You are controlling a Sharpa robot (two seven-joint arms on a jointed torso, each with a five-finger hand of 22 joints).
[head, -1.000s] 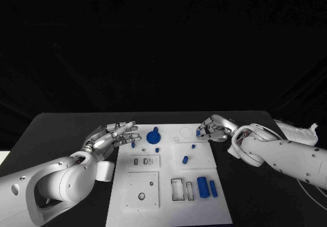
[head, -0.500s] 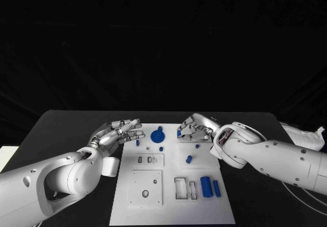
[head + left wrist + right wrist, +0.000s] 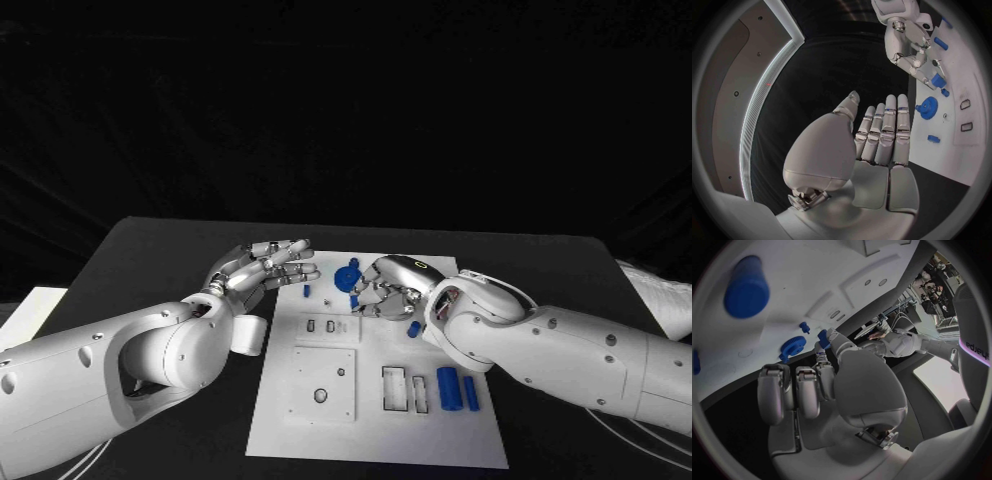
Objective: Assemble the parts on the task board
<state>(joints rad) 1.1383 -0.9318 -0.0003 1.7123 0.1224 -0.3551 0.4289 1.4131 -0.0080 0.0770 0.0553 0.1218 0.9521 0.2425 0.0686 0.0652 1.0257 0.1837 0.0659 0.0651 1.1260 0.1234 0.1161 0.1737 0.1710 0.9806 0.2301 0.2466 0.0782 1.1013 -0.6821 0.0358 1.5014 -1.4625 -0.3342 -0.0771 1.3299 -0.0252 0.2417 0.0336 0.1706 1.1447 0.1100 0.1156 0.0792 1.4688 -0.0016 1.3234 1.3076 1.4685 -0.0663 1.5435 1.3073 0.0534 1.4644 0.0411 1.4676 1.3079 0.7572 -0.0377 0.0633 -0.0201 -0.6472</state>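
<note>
The white task board [image 3: 378, 425] lies in the middle of the black table. My right hand [image 3: 389, 287] hovers over its far end, fingers curled, pinching a small blue part [image 3: 823, 338] beside the blue gear [image 3: 348, 276]. The right hand [image 3: 907, 50] is also seen from the left wrist. My left hand [image 3: 268, 268] floats at the board's far left corner with its fingers [image 3: 891, 127] straight and apart, holding nothing. A small blue peg [image 3: 306, 291] lies by it. A blue cylinder [image 3: 449, 385] and a blue bar [image 3: 470, 392] lie near the board's right edge.
Rectangular recesses [image 3: 404, 390] and a square plate [image 3: 322, 385] take up the near half of the board. A blue piece [image 3: 415, 328] lies just under my right forearm. A white object [image 3: 29, 305] sits at the table's left edge, and white cloth [image 3: 661, 290] at the right.
My right hand has carried the small blue part leftwards across the board's far end to the gear. The left hand has stayed spread. The head camera has shifted.
</note>
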